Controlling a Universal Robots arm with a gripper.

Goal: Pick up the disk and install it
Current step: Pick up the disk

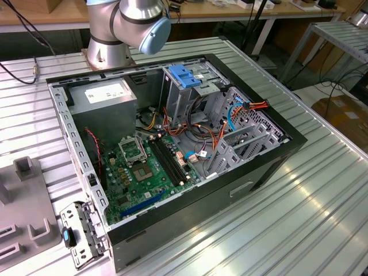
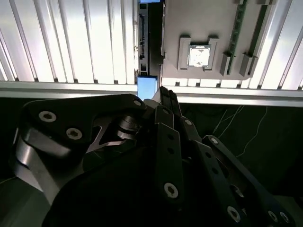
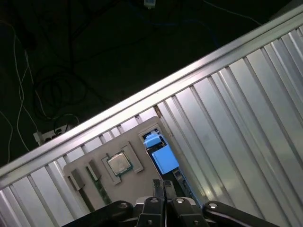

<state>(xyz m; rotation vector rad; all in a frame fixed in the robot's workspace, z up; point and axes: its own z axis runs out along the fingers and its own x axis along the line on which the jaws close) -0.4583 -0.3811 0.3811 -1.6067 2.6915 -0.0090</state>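
1. Disk (image 3: pixel 161 156) lay in grey tray (image 3: pixel 102 182) on ribbed table (image 3: pixel 236 118); its blue end showed in both wrist views.
2. Gripper (image 3: pixel 162 183) hung close over that blue end, fingers pressed together, holding nothing.
3. Exterior view: open case (image 1: pixel 172 215) at centre, part of a grey tray at lower left.

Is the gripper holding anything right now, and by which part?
Nothing is held: the gripper is shut with nothing between its fingertips, clear of the disk that sits in the grey tray.
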